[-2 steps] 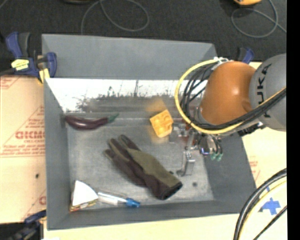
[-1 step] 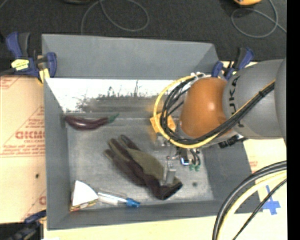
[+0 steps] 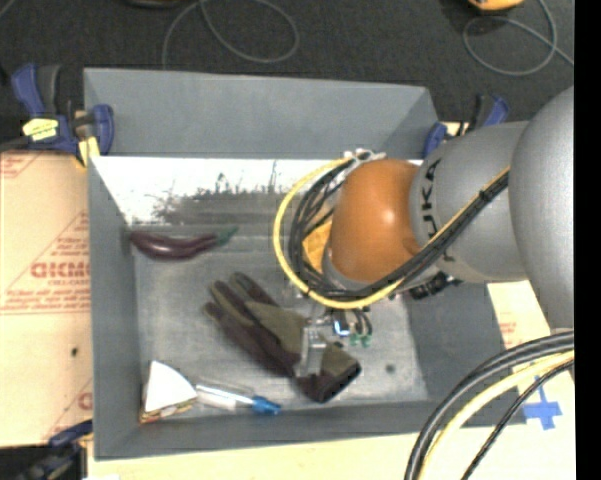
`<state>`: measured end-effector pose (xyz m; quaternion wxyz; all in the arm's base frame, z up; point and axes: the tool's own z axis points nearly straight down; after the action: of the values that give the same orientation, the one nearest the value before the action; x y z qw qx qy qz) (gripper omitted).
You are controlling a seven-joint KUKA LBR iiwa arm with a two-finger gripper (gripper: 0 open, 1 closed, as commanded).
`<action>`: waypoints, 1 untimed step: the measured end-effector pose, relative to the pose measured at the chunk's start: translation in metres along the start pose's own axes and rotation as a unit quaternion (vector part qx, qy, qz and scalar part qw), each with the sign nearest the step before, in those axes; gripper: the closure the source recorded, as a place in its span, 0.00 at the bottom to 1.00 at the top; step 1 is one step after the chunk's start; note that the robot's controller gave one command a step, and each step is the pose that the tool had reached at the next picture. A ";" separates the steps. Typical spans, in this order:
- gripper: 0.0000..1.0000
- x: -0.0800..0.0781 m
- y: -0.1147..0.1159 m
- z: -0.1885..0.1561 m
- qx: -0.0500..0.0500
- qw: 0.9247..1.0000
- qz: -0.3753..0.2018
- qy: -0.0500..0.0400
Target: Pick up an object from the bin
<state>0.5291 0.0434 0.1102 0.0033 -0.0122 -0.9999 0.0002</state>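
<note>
- The middle of the bin is taken up by a dark glove, stretched from the centre toward 5 o'clock.
- At 10 o'clock, a purple aubergine is laid close along the back wall.
- The 7 o'clock corner is blocked by a white triangular piece, with a blue-tipped pen just beside it toward 6 o'clock.
- From 1 to 3 o'clock, the room is covered by the arm and its orange cover.
- Bare floor is left at 9 o'clock, between aubergine and white piece, and in a smaller patch at 4 o'clock.
</note>
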 end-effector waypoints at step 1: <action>0.00 0.000 0.018 -0.016 -0.001 0.999 0.048 -0.008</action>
<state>0.5300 0.0617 0.1266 -0.0049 -0.0597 -0.9982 -0.0006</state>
